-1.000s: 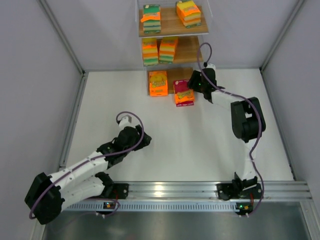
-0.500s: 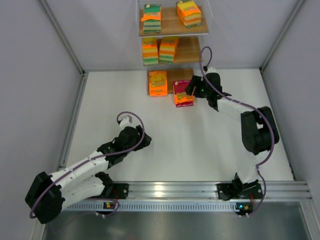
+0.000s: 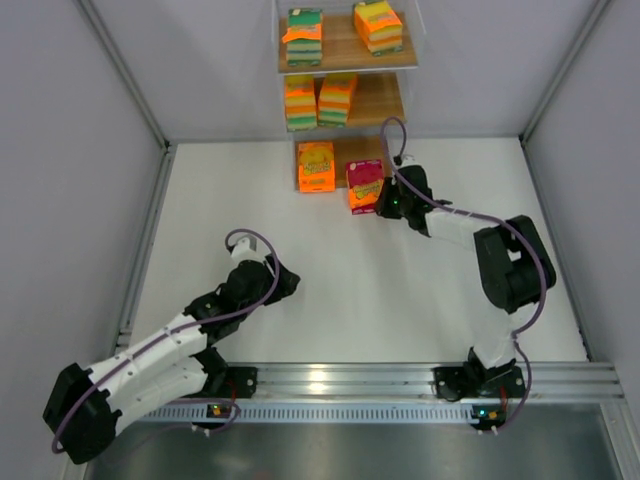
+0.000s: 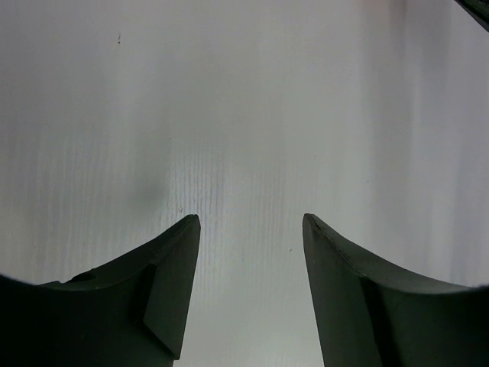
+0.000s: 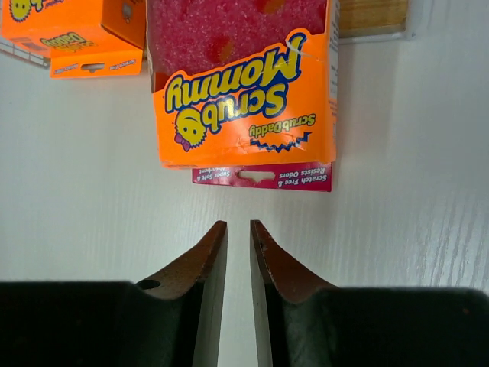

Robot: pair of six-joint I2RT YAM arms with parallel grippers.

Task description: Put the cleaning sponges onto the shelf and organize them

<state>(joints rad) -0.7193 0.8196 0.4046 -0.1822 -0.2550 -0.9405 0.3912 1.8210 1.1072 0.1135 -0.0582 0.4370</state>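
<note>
Now your right gripper (image 5: 238, 228) is nearly closed, empty, tips just short of the pink sponge pack (image 5: 241, 92). Your left gripper (image 4: 250, 220): partly open, empty, above the table (image 4: 229, 107).

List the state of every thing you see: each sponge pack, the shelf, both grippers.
shelf: upright, packs on all three tiers.
top-tier pair: on the board, apart.
middle-tier pair: on the board, side by side.
orange pack: flat, front end past the lowest board.
pink-red pack: flat, front end past the lowest board.
right gripper: nearly shut, empty, facing the pink-red pack.
left gripper: open, empty.
</note>
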